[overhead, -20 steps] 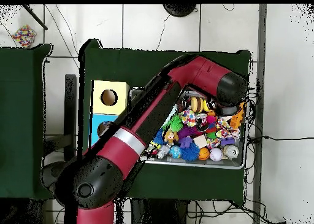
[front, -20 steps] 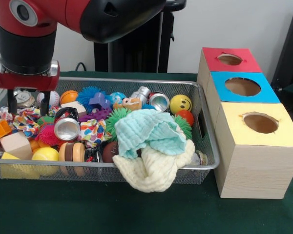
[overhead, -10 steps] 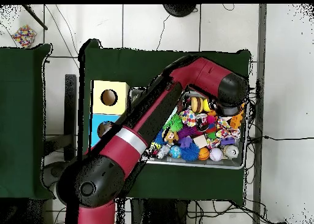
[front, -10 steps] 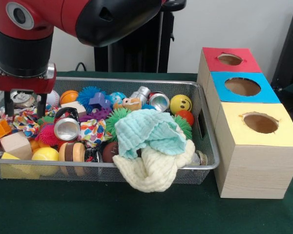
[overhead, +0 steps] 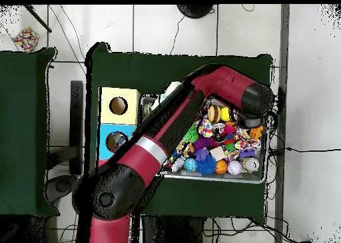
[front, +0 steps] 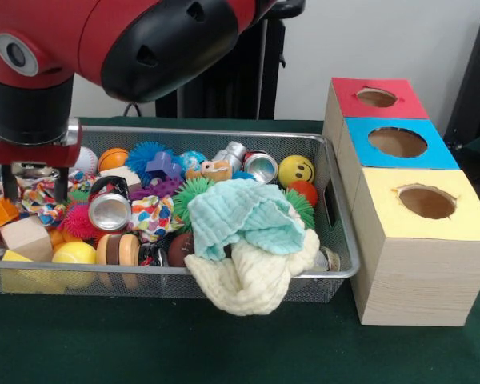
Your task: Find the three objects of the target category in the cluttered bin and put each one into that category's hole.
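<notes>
Two cloths (front: 252, 248), cream under mint, droop over the wire bin's (front: 336, 232) near rim. To the left of them a silver can (front: 110, 210) lies on its side, open end facing the near edge, long axis running near to far. A second can (front: 262, 166) lies toward the far rim beside the smiley ball (front: 296, 170). At the bin's left end the fingers (front: 32, 186) hang apart, gripping nothing. Three boxes (front: 420, 240) stand on the counter's right.

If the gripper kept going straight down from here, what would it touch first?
Probably the patterned cloth lying between and just below the fingertips of the gripper, at the left end of the wire bin; depth is unclear, so the pink spiky ball could be first.
</notes>
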